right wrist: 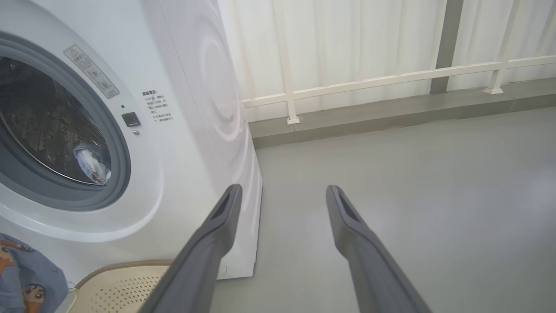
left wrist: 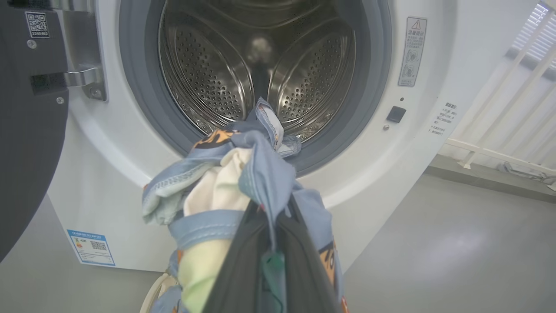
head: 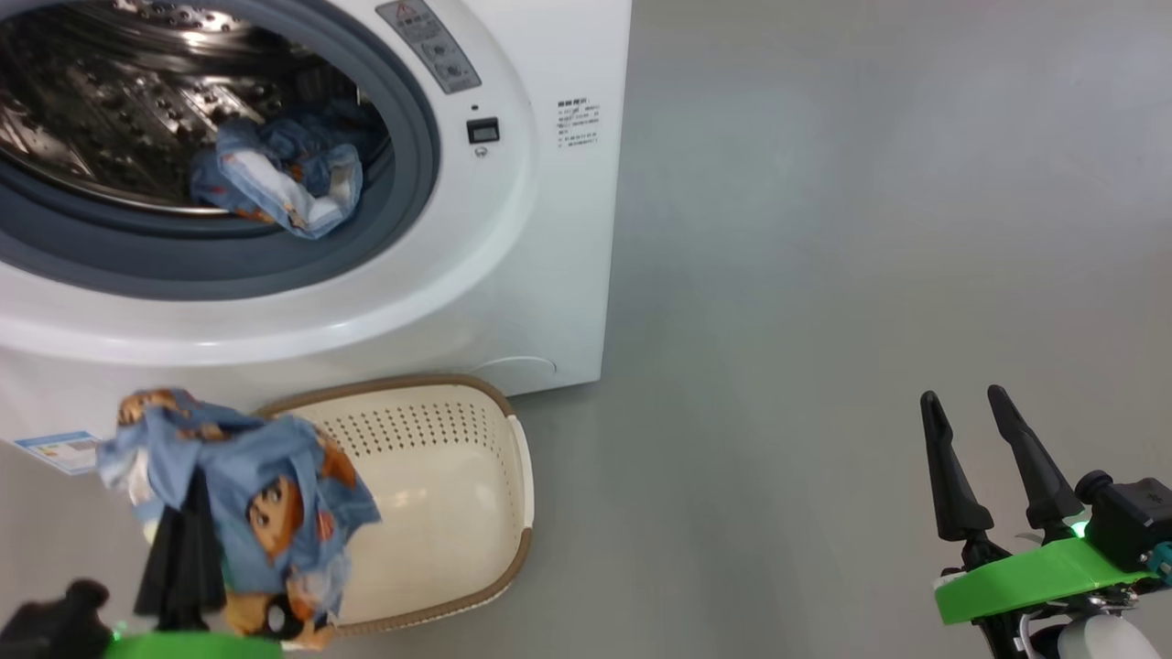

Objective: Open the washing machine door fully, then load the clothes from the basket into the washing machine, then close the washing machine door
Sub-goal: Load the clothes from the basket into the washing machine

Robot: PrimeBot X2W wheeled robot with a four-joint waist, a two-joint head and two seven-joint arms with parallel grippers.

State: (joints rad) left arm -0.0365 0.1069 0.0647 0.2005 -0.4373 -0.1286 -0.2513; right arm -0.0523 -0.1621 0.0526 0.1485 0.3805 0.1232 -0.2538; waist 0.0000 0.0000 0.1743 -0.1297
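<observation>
Hanging from the left tool (head: 190,502), clothes (head: 252,471) over the basket (head: 524,476)

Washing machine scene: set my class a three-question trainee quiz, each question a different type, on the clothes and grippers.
1. True or false: the right gripper is open and empty.
2. The left gripper is shut on: A) nothing B) a blue printed bundle C) a bottle.
3. Fill in: the other bundle lies in the washing machine's ____.
Key: 1 true; 2 B; 3 drum.
</observation>
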